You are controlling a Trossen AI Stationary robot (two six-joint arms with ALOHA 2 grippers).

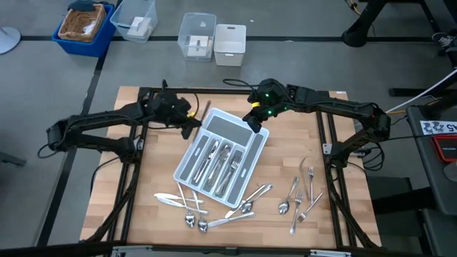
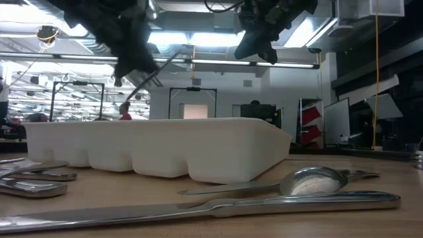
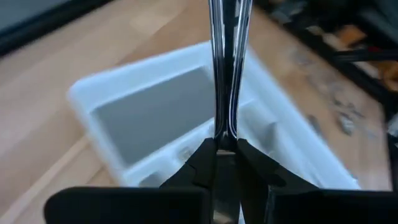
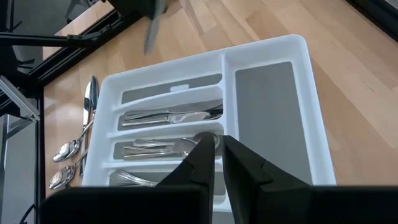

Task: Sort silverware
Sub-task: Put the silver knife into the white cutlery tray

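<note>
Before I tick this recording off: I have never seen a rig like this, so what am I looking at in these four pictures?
Two dark robot arms work at a wooden table. One picture looks straight down, one looks level across the tabletop, and two come from cameras on the wrists. A light grey cutlery tray lies mid-table with some silverware already in its slots. Loose forks, spoons and knives lie on the wood beside its near end. The left gripper, just off the tray's far corner, is shut on one slim piece of silverware; which kind I cannot tell. The right gripper hangs over the tray's far end, fingers slightly apart, holding nothing.
</note>
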